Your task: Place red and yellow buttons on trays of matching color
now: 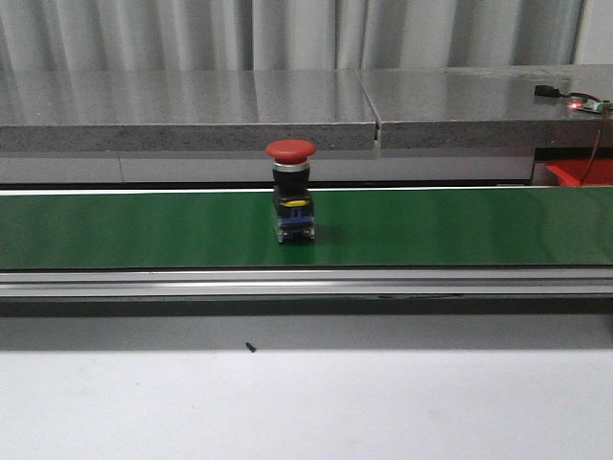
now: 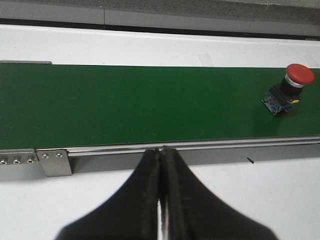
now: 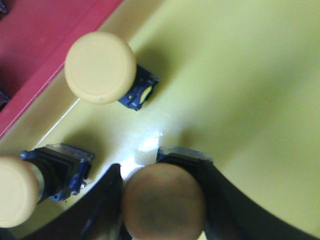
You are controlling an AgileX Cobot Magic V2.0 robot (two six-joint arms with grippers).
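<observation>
Here right gripper [image 3: 162, 200] grips yellow button [image 3: 164, 202]

A green belt [image 1: 144, 230] runs across the front view from nine o'clock to three o'clock, with a metal rail [image 1: 306, 283] along its near edge. Behind it lies a grey stone ledge [image 1: 192, 110], curtains [image 1: 287, 34] at twelve o'clock. A small circuit board [image 1: 586, 103] with a red light sits at two o'clock. A dark speck [image 1: 250, 347] lies on the white table [image 1: 306, 412] at six o'clock.

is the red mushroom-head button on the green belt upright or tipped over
Upright. The red mushroom-head button stands on its blue base on the green conveyor belt, red cap on top in the front view.
</observation>
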